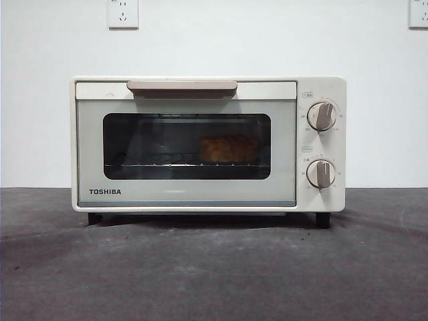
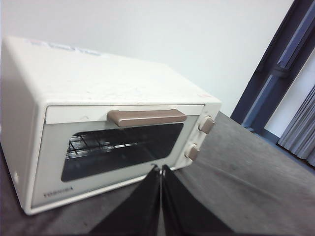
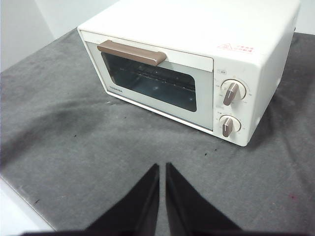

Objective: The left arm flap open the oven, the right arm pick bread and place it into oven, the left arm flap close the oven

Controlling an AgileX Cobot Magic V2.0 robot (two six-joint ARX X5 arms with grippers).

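Front view: cream-white boxy TOSHIBA toaster oven (image 1: pixel 208 144) stands on the dark grey felt-like tabletop (image 1: pixel 214 267), its dark glass door shut and the beige-brown bar handle (image 1: pixel 182 86) along the top edge. Small golden-orange lumpy bread loaf (image 1: pixel 229 148) sits inside on the wire rack (image 1: pixel 160 162), seen dimly through the glass, toward the oven's knob side. Two beige knobs (image 1: pixel 322 116) are stacked beside the door. White wall sockets (image 1: pixel 123 13) hang on the wall behind the oven. No arm shows here.

Left wrist view: left tool (image 2: pixel 161 169) hangs in front of the oven's door, jaws pressed together, holding nothing. Rack visible; bread not made out. Dark window frame (image 2: pixel 275 73) beyond the oven's knob end.

Right wrist view: right tool (image 3: pixel 162 167) is well back from the oven, jaws nearly together, empty. Nothing lies between it and the door. A red label (image 3: pixel 235 48) on the oven's top appears clearly only here.
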